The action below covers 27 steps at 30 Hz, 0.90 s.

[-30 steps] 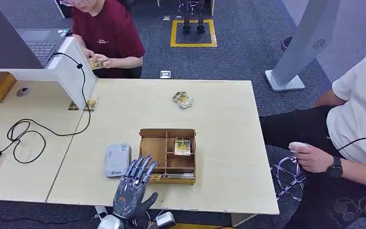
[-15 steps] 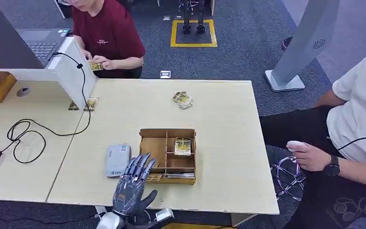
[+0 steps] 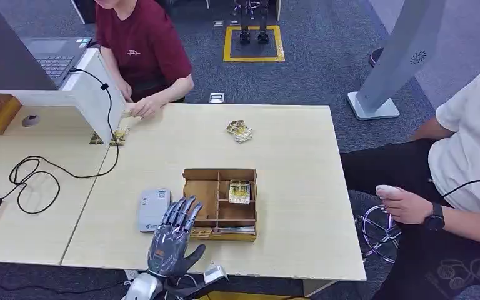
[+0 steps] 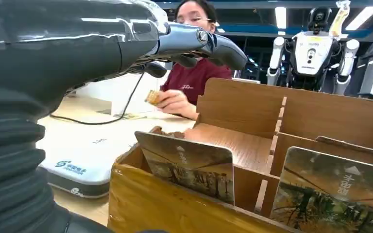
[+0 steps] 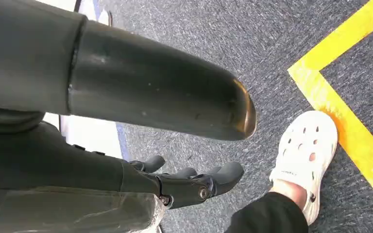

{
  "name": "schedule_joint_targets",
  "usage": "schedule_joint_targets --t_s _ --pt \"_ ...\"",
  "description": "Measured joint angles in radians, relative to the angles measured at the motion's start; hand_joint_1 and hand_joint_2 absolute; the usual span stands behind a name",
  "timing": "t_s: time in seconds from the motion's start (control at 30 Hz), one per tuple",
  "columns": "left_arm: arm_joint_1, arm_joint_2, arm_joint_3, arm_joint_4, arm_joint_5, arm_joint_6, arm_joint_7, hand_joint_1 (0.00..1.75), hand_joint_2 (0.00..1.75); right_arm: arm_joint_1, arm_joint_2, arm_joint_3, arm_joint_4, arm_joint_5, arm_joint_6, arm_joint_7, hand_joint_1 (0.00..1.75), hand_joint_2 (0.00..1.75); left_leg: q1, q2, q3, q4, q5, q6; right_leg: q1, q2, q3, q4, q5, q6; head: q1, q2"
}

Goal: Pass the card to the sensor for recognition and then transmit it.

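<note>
A wooden divided box [image 3: 219, 172] sits near the table's front edge. Cards [image 3: 204, 233] stand in its front slot. Left of it lies the grey-white card sensor [image 3: 154, 209]. My left hand [image 3: 172, 240] hovers over the box's front left corner, fingers spread and holding nothing. In the left wrist view its fingers [image 4: 194, 41] reach above the box wall [image 4: 252, 107], over two upright cards [image 4: 189, 165] [image 4: 335, 194], with the sensor [image 4: 85, 160] beside them. My right hand [image 5: 194, 182] hangs beside my body above the carpet, holding nothing.
One card [image 3: 239, 191] lies in the back right compartment of the box. Loose cards [image 3: 240, 130] lie at the table's far side, more [image 3: 119, 135] by the white partition [image 3: 97, 94]. A person in red [image 3: 144, 44] sits across; another person [image 3: 469, 156] sits at the right. A black cable [image 3: 37, 175] loops left.
My left hand has drifted slightly left and forward, away from me. The person in red has lowered a hand with a card to the table's far edge.
</note>
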Motion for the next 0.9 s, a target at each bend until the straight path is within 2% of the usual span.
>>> schedule_joint_targets --t_s 0.13,0.17,0.2,0.9 --pt "-0.008 -0.003 0.000 0.008 0.004 0.000 0.009 0.00 1.75 0.000 0.000 0.001 0.000 0.000 0.001 0.000 0.00 0.00 0.000 0.000 0.000 0.000 0.000 0.000 0.000 0.000 0.000 0.000 0.000 0.000 0.000 0.000" --pt "-0.010 -0.004 0.000 0.010 0.005 0.000 0.010 1.66 1.75 0.000 0.000 0.001 0.000 0.000 0.001 0.000 0.00 0.00 0.000 0.000 0.000 0.000 0.000 0.000 0.000 0.000 0.000 0.000 0.000 0.000 0.000 0.000" --pt "-0.011 -0.005 0.000 0.011 0.007 0.000 0.010 1.75 1.75 0.000 0.000 0.001 0.000 0.000 0.001 0.000 0.00 0.00 0.000 0.000 0.000 0.000 0.000 0.000 0.000 0.000 0.000 0.000 0.000 0.000 0.000 0.000" --pt "-0.040 0.002 -0.022 0.037 0.098 -0.007 0.018 1.75 1.75 -0.001 0.000 0.003 0.000 0.000 0.010 0.000 0.00 0.00 0.000 0.000 0.000 0.000 0.000 0.000 0.000 0.000 0.000 0.000 0.000 0.000 0.000 0.000"
